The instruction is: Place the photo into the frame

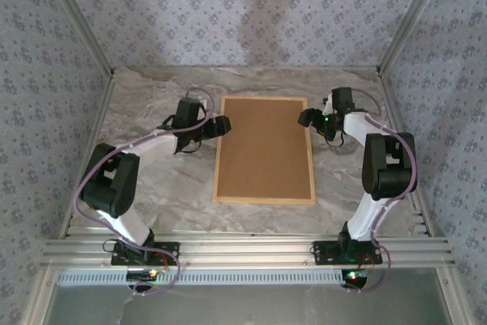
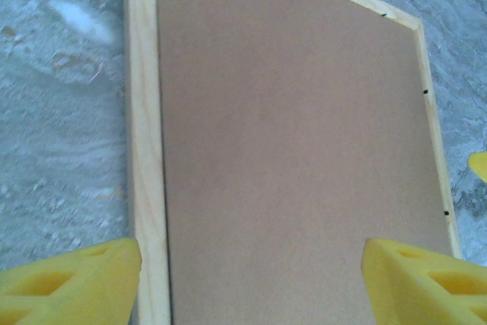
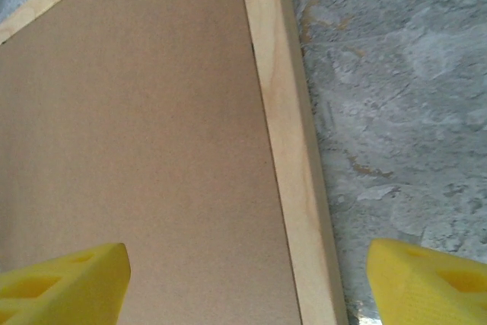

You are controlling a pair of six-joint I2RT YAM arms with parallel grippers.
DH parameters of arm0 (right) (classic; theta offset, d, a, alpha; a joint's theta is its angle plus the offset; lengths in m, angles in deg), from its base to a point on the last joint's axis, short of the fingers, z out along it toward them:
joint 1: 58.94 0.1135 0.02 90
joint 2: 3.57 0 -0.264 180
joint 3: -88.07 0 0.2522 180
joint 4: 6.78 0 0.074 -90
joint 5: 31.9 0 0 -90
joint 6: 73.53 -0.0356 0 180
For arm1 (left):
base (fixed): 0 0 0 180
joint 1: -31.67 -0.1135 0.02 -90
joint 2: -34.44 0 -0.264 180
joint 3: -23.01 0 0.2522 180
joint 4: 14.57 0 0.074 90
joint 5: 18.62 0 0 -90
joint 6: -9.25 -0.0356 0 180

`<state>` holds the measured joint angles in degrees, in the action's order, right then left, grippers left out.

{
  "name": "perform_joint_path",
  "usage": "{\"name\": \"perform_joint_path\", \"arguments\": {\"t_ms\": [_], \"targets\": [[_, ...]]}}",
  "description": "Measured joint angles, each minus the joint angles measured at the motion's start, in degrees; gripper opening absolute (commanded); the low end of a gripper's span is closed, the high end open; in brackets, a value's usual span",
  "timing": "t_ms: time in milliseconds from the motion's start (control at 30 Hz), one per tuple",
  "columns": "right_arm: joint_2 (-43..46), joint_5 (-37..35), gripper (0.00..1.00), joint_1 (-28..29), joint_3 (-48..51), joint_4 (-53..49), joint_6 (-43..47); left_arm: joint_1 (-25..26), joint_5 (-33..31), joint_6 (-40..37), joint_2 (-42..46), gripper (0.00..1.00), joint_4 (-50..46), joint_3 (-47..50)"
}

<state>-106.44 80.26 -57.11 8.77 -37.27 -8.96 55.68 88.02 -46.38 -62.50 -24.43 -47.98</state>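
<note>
Although it lies flat on the marbled table [image 1: 179,180], the frame [image 1: 263,200] has a clear direction. Its long axis runs from the bottom of the top view toward the top, with one short side toward the arm bases and the other toward the back wall. It sits in the centre of that view, back side up, and a plain brown backing board [image 1: 264,148] fills the space inside its light wooden rails.

There is one frame, one backing board and two arms, each with two yellow fingers.

The left gripper [image 1: 222,126] is at the upper left of the frame, at its left long rail. In the left wrist view its fingers [image 2: 80,283] stand wide apart with nothing between them. One is over the table at lower left and the other over the board at lower right.

The right gripper [image 1: 307,117] is at the upper right corner of the frame. In the right wrist view its jaws are likewise spread and hold nothing. One finger [image 3: 426,283] is over the table at lower right and the other over the board at lower left.

The right gripper does not touch the wood; whether the left one does cannot be told.
</note>
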Motion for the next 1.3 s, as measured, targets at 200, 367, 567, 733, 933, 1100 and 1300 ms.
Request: {"name": "perform_joint_path", "arguments": {"t_ms": [200,367,567,733,933,1100,1300], "targets": [[-2.9,-0.3,0.83,1.0,-1.7,0.3,0.0,0.0,0.0,-2.0,-6.1,0.76,-2.9,-6.9],[-4.7,-0.3,0.83,1.5,-3.5,0.7,0.0,0.0,-0.2,-3.7,-11.7,0.76,-5.9,-13.7],[-5.6,-0.1,0.83,1.6,-4.9,1.1,-0.1,0.0,-1.0,-5.4,-17.6,0.76,-9.0,-21.2],[-7.0,0.1,0.83,1.7,-5.5,1.4,-0.2,0.0,-2.4,-7.0,-21.2,0.76,-11.9,-25.9],[-8.7,0.2,0.83,1.9,-5.9,1.6,-0.3,0.0,-3.6,-8.4,-24.0,0.76,-14.7,-29.7],[-8.9,0.3,0.83,2.0,-6.3,1.6,-0.3,0.0,-4.0,-8.9,-25.4,0.75,-16.0,-31.1],[-9.4,0.4,0.83,2.0,-6.5,1.6,-0.7,0.0,-4.0,-9.3,-25.8,0.74,-16.2,-31.3]]}}
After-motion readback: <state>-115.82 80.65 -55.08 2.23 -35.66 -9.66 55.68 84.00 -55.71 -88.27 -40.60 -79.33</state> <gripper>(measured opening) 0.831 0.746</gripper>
